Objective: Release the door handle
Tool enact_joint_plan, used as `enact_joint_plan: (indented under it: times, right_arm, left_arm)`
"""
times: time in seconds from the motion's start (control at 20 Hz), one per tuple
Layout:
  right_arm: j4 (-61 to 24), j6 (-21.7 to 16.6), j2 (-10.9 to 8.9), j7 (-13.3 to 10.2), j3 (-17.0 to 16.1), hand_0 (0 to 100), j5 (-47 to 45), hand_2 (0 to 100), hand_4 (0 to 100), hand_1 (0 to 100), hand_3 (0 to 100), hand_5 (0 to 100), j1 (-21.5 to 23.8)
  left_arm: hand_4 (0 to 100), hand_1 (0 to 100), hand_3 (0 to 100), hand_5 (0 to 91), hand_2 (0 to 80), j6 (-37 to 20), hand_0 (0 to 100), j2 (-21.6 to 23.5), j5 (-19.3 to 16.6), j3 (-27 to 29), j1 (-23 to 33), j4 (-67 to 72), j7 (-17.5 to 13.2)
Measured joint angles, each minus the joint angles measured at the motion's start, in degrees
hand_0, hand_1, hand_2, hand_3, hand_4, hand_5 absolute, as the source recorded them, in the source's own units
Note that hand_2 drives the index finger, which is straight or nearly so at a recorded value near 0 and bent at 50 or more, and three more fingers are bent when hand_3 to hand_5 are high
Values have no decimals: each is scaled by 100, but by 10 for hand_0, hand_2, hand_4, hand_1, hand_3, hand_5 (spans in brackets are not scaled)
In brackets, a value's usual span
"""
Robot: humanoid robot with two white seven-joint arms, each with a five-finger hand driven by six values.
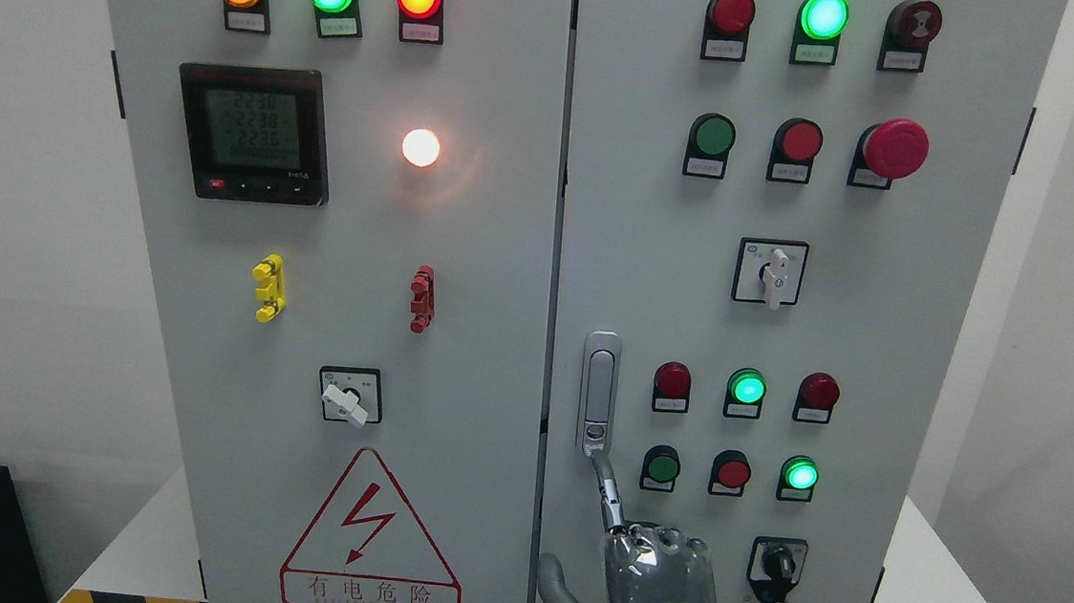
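White walls frame a tall pale-grey two-door electrical cabinet (458,334) that fills the frame. At the bottom edge, right of centre, is my right hand (658,589), its back under clear plastic and turned to the camera, held low so that it sits below the handle rather than across it. It grips nothing. The thumb juts out to the left, one slim metal finger (608,494) points straight up, and the other fingers are hidden behind the hand. That fingertip seems to just touch the lower end of the upright silver door handle (598,393), which lies flat against the right door beside the centre seam, apparently closed. As I judge it, the release is nearly done and only that one contact is left to break.

Above and to the right of the handle are rows of red and green round buttons and lamps, with a red mushroom stop button (894,147) at upper right. On the left door are a black digital meter (253,133) and a red lightning warning triangle (373,533).
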Motion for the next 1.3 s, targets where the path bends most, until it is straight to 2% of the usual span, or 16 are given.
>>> enact_joint_plan:
  times: [0.55, 1.2, 1.3]
  right_arm:
    - [-2, -50, -3, 59, -14, 354, 0, 26, 1000, 349, 1000, 1000, 5]
    - [-94, -140, -6, -182, -25, 356, -2, 27, 1000, 347, 1000, 1000, -53]
    - [-114, -212, -6, -216, -26, 367, -3, 58, 1000, 350, 1000, 1000, -51]
  left_arm:
    - [0, 389, 0, 0, 0, -1, 120, 0, 0, 0, 0, 0, 0]
    - [0, 389, 0, 0, 0, -9, 120, 0, 0, 0, 0, 0, 0]
    - [0, 389, 0, 0, 0, -20, 120, 0, 0, 0, 0, 0, 0]
